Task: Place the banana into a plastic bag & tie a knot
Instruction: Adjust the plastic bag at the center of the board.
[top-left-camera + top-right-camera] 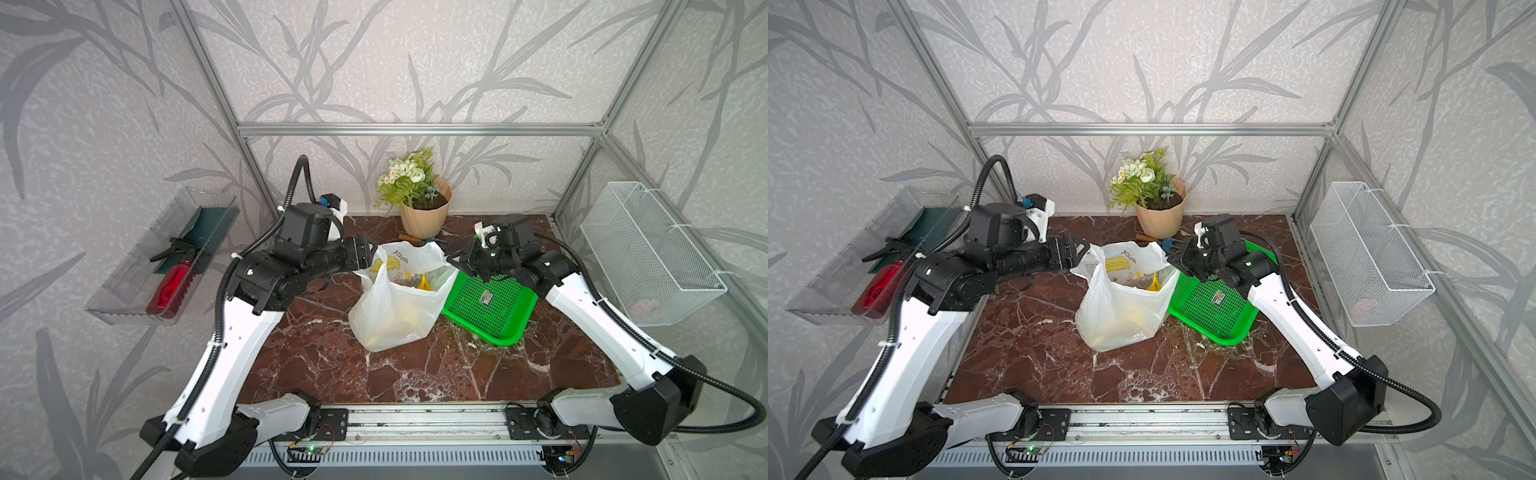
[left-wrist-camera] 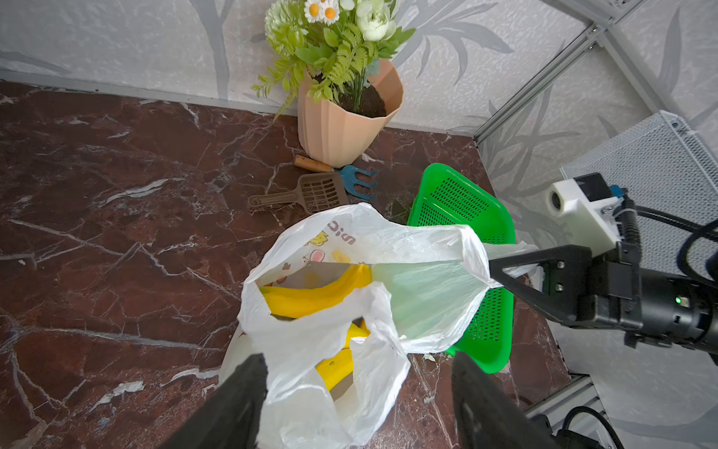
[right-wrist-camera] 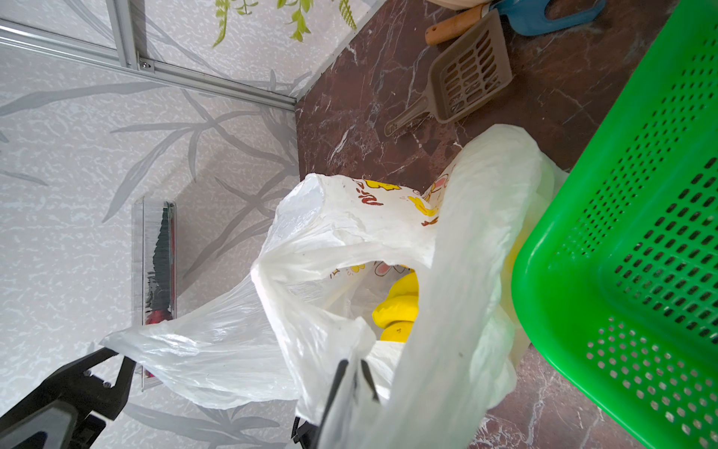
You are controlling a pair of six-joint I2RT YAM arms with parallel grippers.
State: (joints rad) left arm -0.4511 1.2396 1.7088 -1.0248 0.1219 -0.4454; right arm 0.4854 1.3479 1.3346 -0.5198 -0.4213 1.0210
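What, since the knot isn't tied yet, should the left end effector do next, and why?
Probably close the left end effector on the near handle once it lies between its open fingers. The banana is already inside the plastic bag, the right end effector pinches the opposite handle, and no knot shows.

White cartoon-printed plastic bag, yellow banana, green basket

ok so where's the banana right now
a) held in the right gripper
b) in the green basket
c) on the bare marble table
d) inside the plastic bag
d, the yellow banana shows through the open mouth of the plastic bag in the left wrist view.
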